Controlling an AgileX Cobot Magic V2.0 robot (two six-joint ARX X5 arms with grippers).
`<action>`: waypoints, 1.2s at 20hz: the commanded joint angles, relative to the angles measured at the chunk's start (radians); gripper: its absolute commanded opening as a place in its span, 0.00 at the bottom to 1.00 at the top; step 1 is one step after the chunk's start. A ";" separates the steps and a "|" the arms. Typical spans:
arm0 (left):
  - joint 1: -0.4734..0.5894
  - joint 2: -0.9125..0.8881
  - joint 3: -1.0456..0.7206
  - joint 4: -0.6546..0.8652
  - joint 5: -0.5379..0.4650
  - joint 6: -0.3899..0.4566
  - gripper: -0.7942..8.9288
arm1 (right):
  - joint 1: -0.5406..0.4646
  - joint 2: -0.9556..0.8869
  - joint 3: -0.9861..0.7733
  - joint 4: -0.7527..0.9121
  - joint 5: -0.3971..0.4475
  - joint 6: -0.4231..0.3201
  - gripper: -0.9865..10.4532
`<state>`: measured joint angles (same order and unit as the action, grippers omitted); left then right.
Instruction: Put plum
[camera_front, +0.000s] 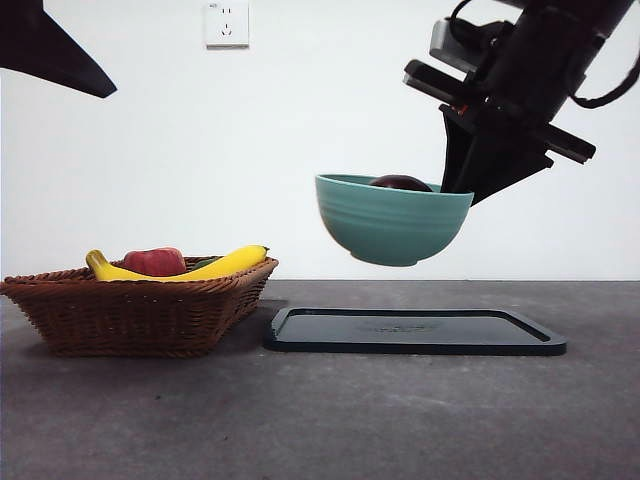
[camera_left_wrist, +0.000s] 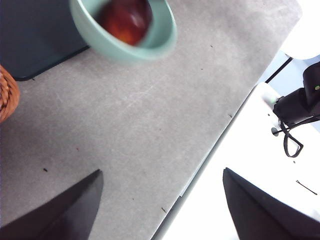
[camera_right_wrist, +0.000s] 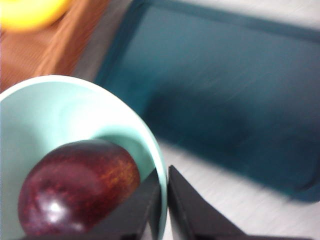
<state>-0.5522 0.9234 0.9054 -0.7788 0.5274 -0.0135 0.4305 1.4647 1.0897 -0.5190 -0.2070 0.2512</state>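
Nearest the front camera sits one wicker basket (camera_front: 140, 310) on the grey table (camera_front: 320, 420), and just beside it one dark flat tray (camera_front: 415, 331), the two close but seemingly apart. Count the fruit in the basket: at least one yellow banana (camera_front: 225, 264) curving across the top, one red fruit (camera_front: 155, 261) tucked behind it, and a sliver of something green that's too hidden to name. Up in the air, one teal bowl (camera_front: 392, 220) hangs above the tray, well clear of it, and one plum (camera_front: 400, 183) rides inside, just its dark crown peeking over the rim. From the right wrist camera the plum (camera_right_wrist: 77, 187) looks glossy maroon with an orange-flecked patch, slightly oval, lying low against the bowl's inner wall; no stem shows, so I can't call which way it points. The right gripper (camera_right_wrist: 164, 200) is pinching the bowl's rim (camera_right_wrist: 159, 172), one jaw inside, one outside, clamped tight on the edge. The left gripper (camera_left_wrist: 160, 200) hangs off to the side over the table's edge, jaws spread wide and holding nothing, with the bowl (camera_left_wrist: 125, 30) well away from it. One white wall socket (camera_front: 227, 23) sits high on the wall; no readable writing anywhere.
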 joint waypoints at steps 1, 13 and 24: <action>-0.005 0.006 0.008 0.010 0.005 0.002 0.47 | -0.024 0.083 0.099 -0.008 0.000 -0.034 0.09; -0.005 0.006 0.008 0.008 0.005 0.002 0.47 | -0.101 0.422 0.267 0.055 0.003 -0.058 0.09; -0.005 0.006 0.008 0.008 0.005 0.001 0.47 | -0.112 0.437 0.267 0.045 -0.001 -0.068 0.26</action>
<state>-0.5522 0.9234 0.9054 -0.7792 0.5274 -0.0135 0.3141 1.8793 1.3312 -0.4767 -0.2070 0.1875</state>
